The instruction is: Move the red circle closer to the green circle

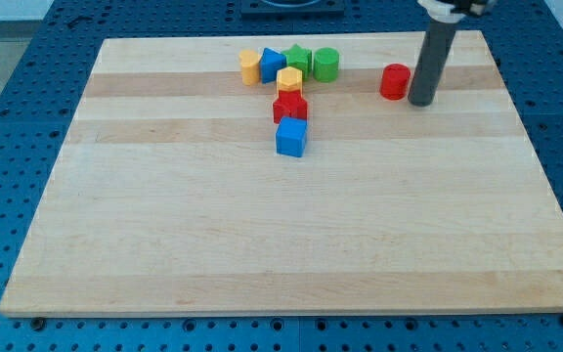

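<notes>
- The wooden board (262,244) is lying on a blue perforated table (8,98), its wide near part towards the view's bottom.
- A blue cube (291,138) is sitting nearest the view's bottom among the blocks.
- A red star-like block (289,107) is touching the blue cube just above it, and a yellow hexagon (289,80) is sitting right behind that.
- My tip (420,102) is resting on the board just to the view's right of the red circle (394,82), touching it or nearly so; the rod has no jaws, so nothing is spreading or pinching.
- The red circle is standing well apart from the green circle (325,65), to its right.
- Along the far row, a yellow block (251,67), a blue block (273,65) and a green star (299,61) are crowding together left of the green circle.
</notes>
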`<action>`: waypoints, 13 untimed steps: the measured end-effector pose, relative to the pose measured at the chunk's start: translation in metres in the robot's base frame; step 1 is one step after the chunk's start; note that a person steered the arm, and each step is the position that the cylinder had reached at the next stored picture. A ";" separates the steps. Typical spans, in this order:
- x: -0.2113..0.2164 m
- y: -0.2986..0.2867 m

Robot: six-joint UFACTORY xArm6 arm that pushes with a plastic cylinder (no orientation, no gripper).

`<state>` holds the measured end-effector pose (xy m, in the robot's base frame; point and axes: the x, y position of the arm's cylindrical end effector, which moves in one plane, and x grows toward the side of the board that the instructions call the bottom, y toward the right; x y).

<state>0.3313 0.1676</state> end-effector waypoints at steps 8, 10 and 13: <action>-0.056 -0.024; 0.013 -0.007; 0.000 -0.042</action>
<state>0.3315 0.1257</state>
